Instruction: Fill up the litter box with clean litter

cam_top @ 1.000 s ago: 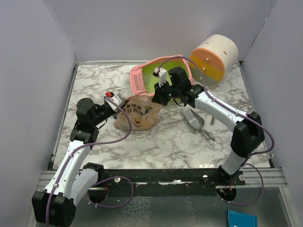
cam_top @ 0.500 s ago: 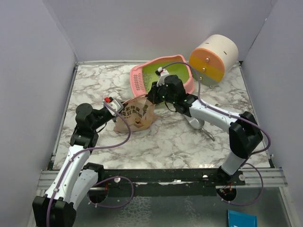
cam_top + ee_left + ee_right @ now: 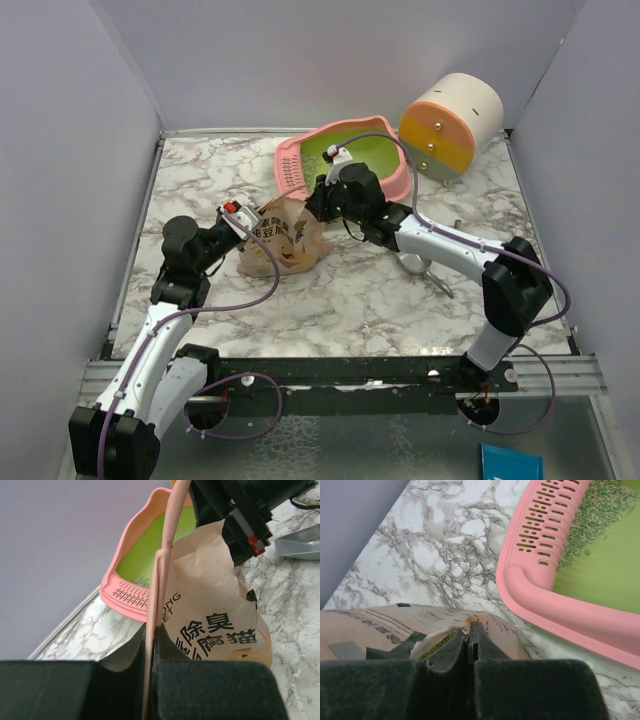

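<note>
left claw (image 3: 150,642) clenched on tan pouch (image 3: 285,240) edge, right claw (image 3: 470,632) pinching its other edge, litter box (image 3: 535,592) beside

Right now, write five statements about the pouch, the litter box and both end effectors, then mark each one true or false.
1. The left end effector is shut on an edge of the pouch. True.
2. The right end effector hangs open over the litter box. False: it is shut on the pouch's top edge, beside the box.
3. Some litter lies in the box next to its grille. True.
4. The scoop lies inside the litter box. False: it lies on the table, by the right arm.
5. The round cabinet stands at the far right, behind the box. True.
</note>
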Robot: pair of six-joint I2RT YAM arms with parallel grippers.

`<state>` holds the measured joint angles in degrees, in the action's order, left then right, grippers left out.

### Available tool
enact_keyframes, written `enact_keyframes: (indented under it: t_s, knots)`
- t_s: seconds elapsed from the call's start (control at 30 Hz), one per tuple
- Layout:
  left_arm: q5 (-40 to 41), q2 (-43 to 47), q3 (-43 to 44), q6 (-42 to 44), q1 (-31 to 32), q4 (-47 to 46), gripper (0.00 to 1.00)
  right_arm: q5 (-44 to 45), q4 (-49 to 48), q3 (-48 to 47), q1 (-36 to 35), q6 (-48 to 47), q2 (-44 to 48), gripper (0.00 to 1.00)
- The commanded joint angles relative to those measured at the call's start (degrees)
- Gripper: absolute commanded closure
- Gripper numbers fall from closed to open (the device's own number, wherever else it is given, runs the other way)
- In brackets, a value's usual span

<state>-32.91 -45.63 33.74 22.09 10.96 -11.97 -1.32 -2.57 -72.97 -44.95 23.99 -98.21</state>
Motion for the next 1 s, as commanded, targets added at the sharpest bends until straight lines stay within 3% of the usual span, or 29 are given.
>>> enact_keyframes:
  t_s: [0.0,0.17,0.23,0.43,0.6,0.7,0.77,0.9,0.97]
  knots:
    - [7.0,3.1,4.7,1.9,-0.1,-15.0,1.0,1.6,1.9,-3.5,-1.0,-3.6,4.2,0.97]
    - [7.1,3.0,5.4,-0.9,-0.1,-15.4,1.0,-2.7,4.8,-3.9,-1.0,-4.1,4.8,0.86]
    - [7.3,3.0,5.4,-2.6,-0.1,-15.3,1.0,-3.7,5.9,-3.8,-1.0,-3.8,5.2,0.76]
    - [5.4,6.1,3.8,-6.3,-0.1,-15.1,0.73,2.0,8.7,-0.8,-1.0,-4.3,11.3,0.63]
    - [6.5,10.8,3.1,-9.8,-0.1,-14.8,0.54,13.2,14.5,0.8,-1.0,-7.8,20.3,0.49]
    - [7.2,11.9,5.3,-22.4,-0.1,-11.7,0.66,22.1,22.2,1.8,0.6,-8.6,25.2,0.47]
    - [5.4,9.6,9.9,-30.3,-0.1,-4.3,0.72,21.2,27.6,3.5,6.2,-6.5,27.4,0.48]
    - [-3.6,0.1,20.5,-41.4,-0.1,11.4,0.86,-1.3,30.8,13.0,28.5,-3.4,31.4,0.48]
    - [-7.9,-3.5,23.1,-44.5,0.0,15.5,0.88,-6.5,30.2,18.4,37.1,-3.0,31.8,0.48]
